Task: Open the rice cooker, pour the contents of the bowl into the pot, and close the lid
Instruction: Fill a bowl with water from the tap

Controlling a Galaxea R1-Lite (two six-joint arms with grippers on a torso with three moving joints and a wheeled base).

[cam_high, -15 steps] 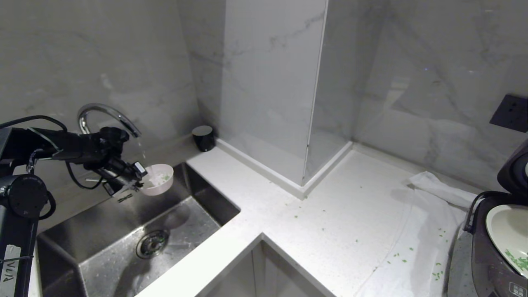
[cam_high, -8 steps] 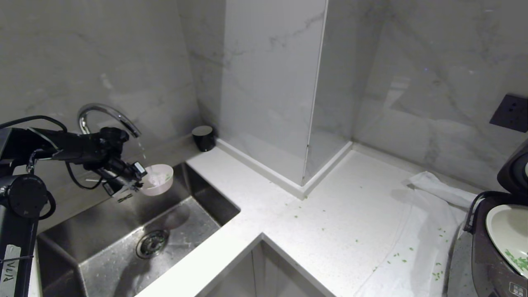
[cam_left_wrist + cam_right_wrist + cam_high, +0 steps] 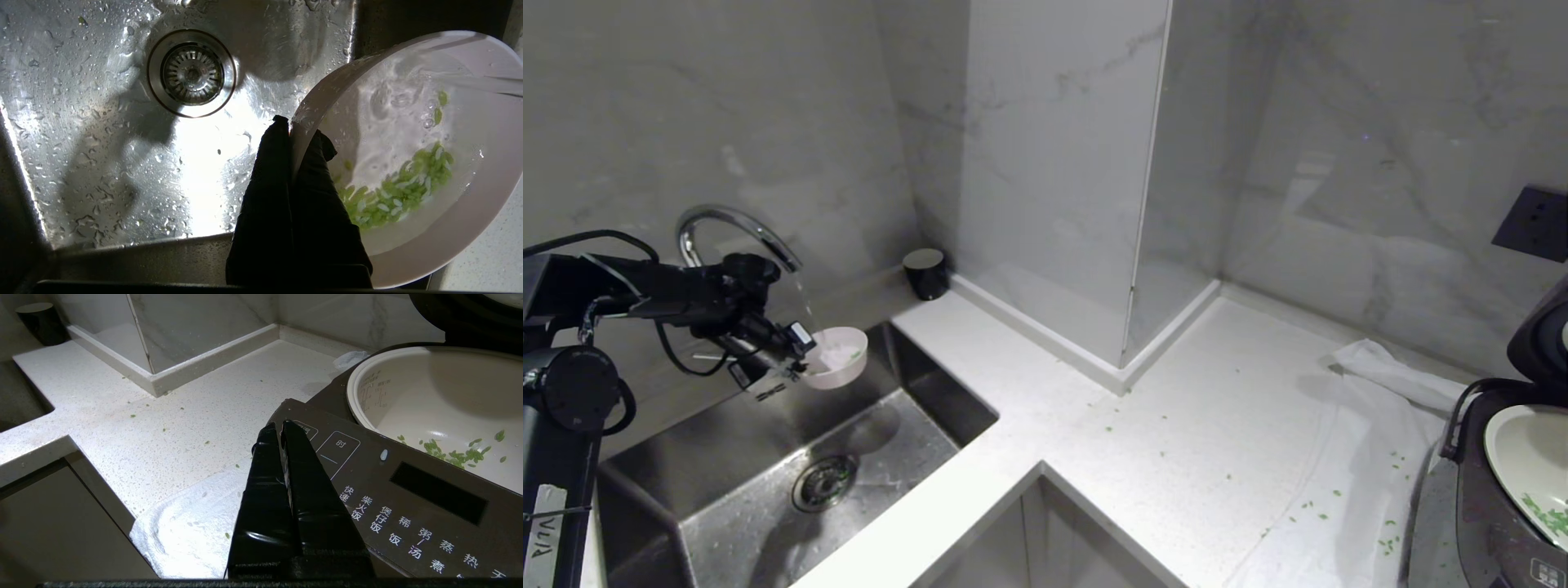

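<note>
Parked low at the front panel of the rice cooker point(image 3: 408, 498), lid up, a few green bits point(image 3: 453, 455) lying in its pot point(image 3: 433, 396): right gripper point(image 3: 278, 426), fingers pressed together on nothing. Farther off, reaching steeply down over the sink point(image 3: 768, 490) from the left: left gripper point(image 3: 295, 130), pinching the bowl point(image 3: 470, 228) by its rim, held beneath the running tap point(image 3: 731, 224), probably to take water onto the bits point(image 3: 392, 196) inside.

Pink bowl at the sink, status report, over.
Left gripper shut on small pale pink bowl rim, under running chrome faucet. Chopped green bits inside. Right gripper shut, by open dark rice cooker. Nothing blocking.
</note>
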